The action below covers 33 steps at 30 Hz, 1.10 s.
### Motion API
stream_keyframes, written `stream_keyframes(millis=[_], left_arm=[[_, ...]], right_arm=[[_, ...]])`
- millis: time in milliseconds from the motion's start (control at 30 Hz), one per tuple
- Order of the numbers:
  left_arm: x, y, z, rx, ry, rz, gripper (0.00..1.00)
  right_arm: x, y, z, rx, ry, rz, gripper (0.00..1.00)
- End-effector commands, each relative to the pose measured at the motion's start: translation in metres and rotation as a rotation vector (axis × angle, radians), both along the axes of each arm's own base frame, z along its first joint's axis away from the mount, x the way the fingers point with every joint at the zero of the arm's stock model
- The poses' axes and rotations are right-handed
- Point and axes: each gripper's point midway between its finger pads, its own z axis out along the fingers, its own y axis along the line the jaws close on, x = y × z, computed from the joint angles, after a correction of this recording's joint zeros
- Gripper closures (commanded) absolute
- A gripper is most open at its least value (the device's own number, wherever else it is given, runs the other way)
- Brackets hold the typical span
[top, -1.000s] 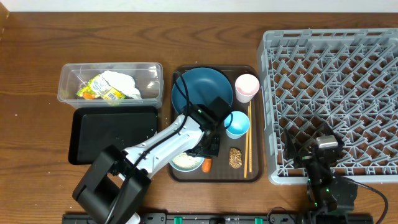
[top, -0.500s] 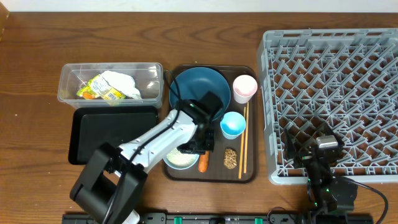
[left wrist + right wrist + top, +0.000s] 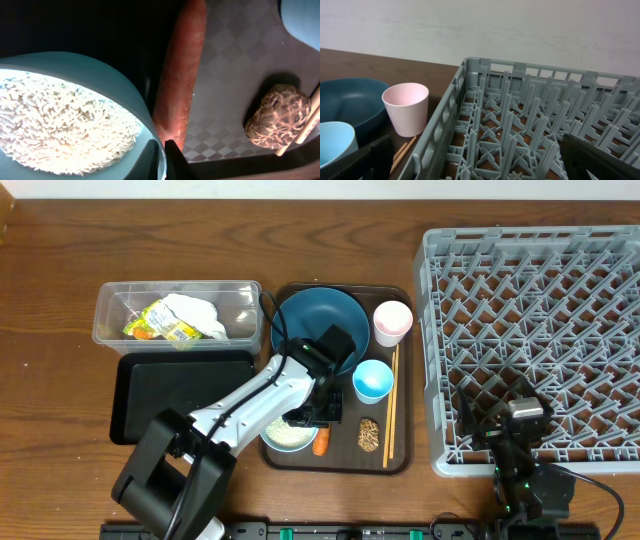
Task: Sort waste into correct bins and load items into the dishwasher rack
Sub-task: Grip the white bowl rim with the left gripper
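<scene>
left claw (image 3: 161,158) narrow, its tips pinching the rim of the bowl (image 3: 112,80) of rice (image 3: 60,120) on the brown tray (image 3: 402,452). carrot (image 3: 180,75) lies just beside the bowl, with the lump (image 3: 275,116) near it, against the chopsticks (image 3: 391,405). right claw (image 3: 477,167) is wide, at the rack (image 3: 530,110) edge. napkin (image 3: 202,312) and wrapper (image 3: 165,324) sit in the tub (image 3: 108,298).

- Left arm (image 3: 255,402), left of the dishwasher rack (image 3: 540,300): a rounded white link between boxy black joints, with a wide black base block.
- A thin black cable (image 3: 272,320) loops off its black wrist.
- Right arm (image 3: 520,445), at the rack's near edge: black all over, with a grey cap on top and small green lights (image 3: 516,478) lower down.
</scene>
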Motion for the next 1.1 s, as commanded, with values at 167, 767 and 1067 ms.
stream_keyframes(millis=[167,767,1067], left_arm=[[-0.0020,0.0085,-0.0055,0.038,0.014,0.014,0.78],[-0.0042,0.0071,-0.0106,0.040,0.005,0.001,0.77],[-0.0039,0.0078,-0.0096,0.041,0.007,0.005,0.94]], right_arm=[[-0.0003,0.0018,-0.0008,-0.012,0.000,0.009,0.01],[-0.0003,0.0018,-0.0008,-0.012,0.000,0.009,0.01],[-0.0003,0.0018,-0.0008,-0.013,0.000,0.009,0.01]])
